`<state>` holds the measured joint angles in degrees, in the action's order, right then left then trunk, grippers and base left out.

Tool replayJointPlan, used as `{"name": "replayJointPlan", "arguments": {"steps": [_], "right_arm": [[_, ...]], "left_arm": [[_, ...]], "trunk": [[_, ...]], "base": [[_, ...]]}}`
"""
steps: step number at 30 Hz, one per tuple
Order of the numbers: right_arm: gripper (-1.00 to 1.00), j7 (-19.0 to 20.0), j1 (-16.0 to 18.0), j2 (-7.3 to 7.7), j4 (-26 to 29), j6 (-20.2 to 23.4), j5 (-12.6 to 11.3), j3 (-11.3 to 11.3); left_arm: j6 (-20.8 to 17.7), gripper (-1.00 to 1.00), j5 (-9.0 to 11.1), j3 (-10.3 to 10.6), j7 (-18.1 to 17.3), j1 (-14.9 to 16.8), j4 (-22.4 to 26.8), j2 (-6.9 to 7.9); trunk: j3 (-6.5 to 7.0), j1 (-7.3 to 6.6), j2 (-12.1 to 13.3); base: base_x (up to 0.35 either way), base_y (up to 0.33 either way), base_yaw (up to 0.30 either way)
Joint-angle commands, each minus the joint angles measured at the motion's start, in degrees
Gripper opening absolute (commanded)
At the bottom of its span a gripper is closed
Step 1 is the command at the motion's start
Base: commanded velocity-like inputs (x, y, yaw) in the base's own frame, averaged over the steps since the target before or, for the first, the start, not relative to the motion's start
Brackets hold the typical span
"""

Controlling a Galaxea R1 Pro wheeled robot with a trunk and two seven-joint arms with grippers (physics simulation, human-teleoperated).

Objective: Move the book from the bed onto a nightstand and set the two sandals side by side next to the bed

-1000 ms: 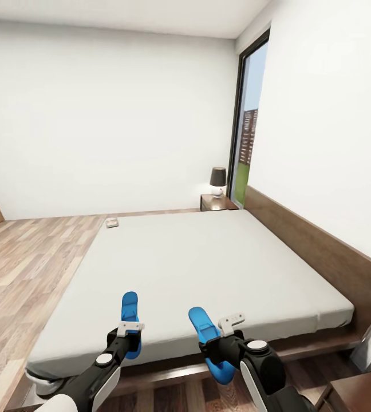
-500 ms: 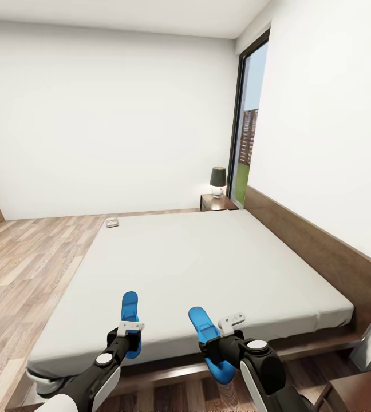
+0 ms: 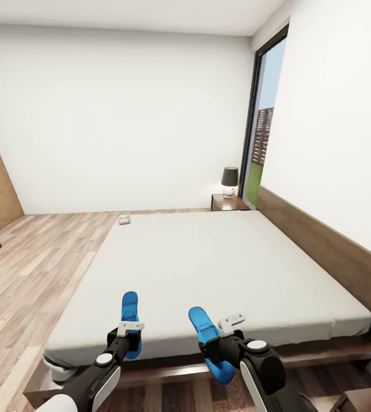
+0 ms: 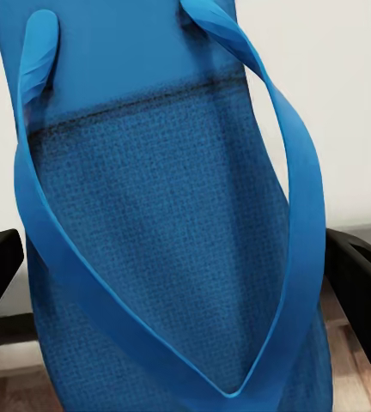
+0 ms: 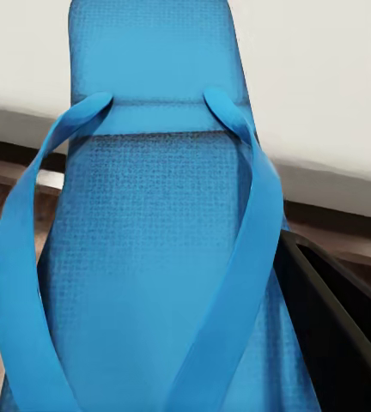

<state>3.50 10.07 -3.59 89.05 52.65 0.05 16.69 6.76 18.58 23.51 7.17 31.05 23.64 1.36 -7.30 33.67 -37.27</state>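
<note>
Change: the head view has swung since half a second ago; the bed and window sit further right and more floor shows at left. The camera moved, not the things.
Left gripper: clamped on a sandal, carried as before.
Right gripper: gripping the other sandal, likewise.
Book: on the bed's far left corner.
Nightstand: beyond the bed's far right corner, lamp on it.
Meaning: probably turning to find floor beside the bed; both sandals are yet to be set down.
</note>
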Motion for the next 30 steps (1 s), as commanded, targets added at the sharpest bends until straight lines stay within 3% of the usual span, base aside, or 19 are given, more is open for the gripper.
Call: {"name": "replayJointPlan", "arguments": {"steps": [1, 30], "right_arm": [[-1.00, 0.19, 0.04, -0.01, 0.07, 0.27, 0.04, -0.05], [-1.00, 0.19, 0.04, 0.02, -0.02, 0.26, 0.04, -0.17]], "left_arm": [[0.19, -1.00, 0.40, 0.48, 0.39, 0.07, 0.00, 0.05], [0.19, -1.00, 0.42, 0.46, 0.39, 0.07, 0.04, 0.14]], "trunk": [[-0.12, 0.02, -0.08], [-0.16, 0.02, -0.08]], "base": [[0.000, 0.000, 0.142], [0.000, 0.000, 0.012]]}}
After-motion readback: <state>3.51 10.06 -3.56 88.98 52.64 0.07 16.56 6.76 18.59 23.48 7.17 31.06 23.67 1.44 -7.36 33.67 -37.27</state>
